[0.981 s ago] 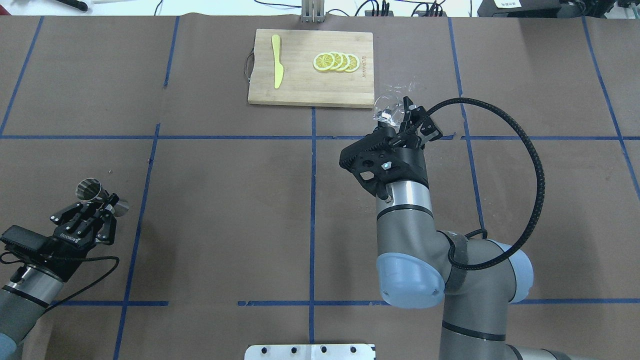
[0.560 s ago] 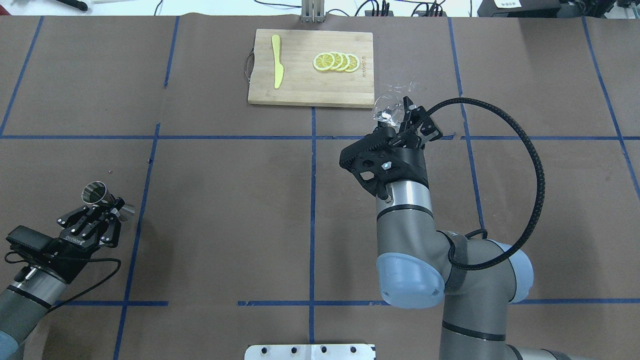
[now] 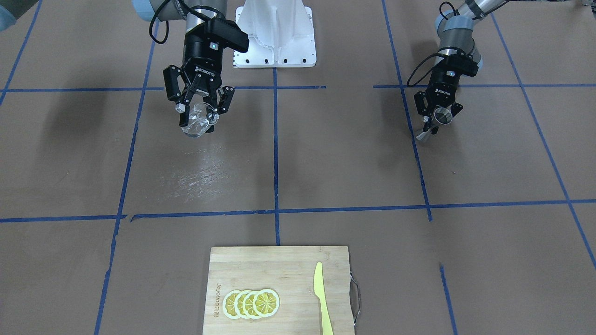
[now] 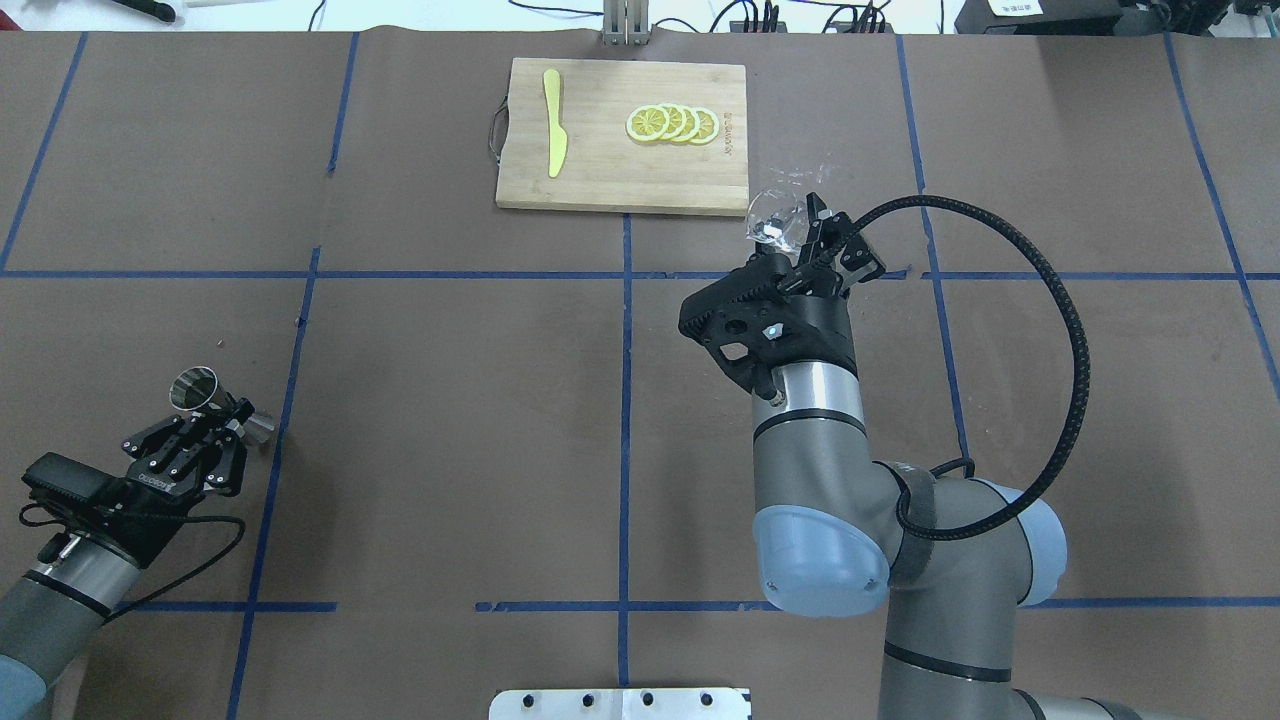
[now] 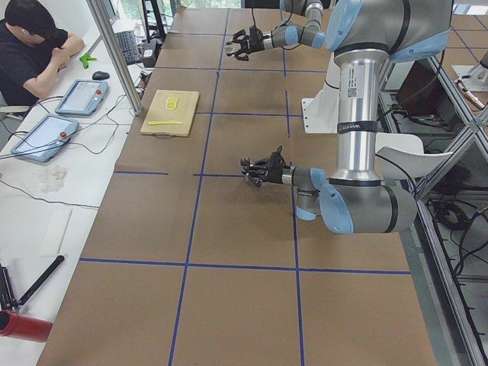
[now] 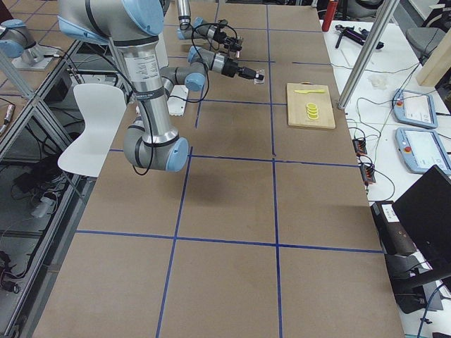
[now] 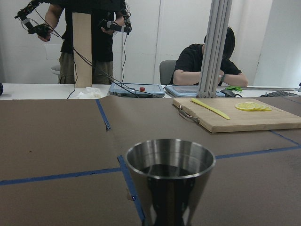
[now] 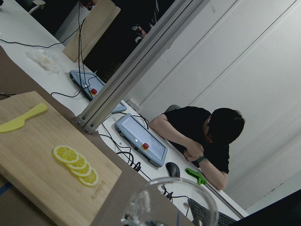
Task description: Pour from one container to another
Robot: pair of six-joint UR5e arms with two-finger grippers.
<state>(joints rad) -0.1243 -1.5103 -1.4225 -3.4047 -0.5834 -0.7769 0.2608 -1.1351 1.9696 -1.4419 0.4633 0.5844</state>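
- At 8 o'clock from the table's (image 4: 450, 400) middle, overhead view: left gripper (image 4: 232, 418), fingers clamped on the narrow waist of the steel jigger (image 4: 192, 388).
- Jigger against that gripper: one cone juts from the fingertips toward 10 o'clock, the other toward 4 o'clock. In the left wrist view its open mouth sits just ahead of the camera, level.
- At 1 o'clock from the table's middle: right gripper (image 4: 800, 235), fingers closed around the clear glass cup (image 4: 772, 213).
- Cup against that gripper: it projects past the fingertips toward 11 o'clock, near the corner of the cutting board (image 4: 600, 170). In the front-facing view it hangs just below the fingertips, off the table surface.
- Cup and jigger: well apart, on opposite halves of the table.
- At 12 o'clock, far edge: cutting board bearing lemon slices (image 4: 672, 123) and a yellow knife (image 4: 553, 120).
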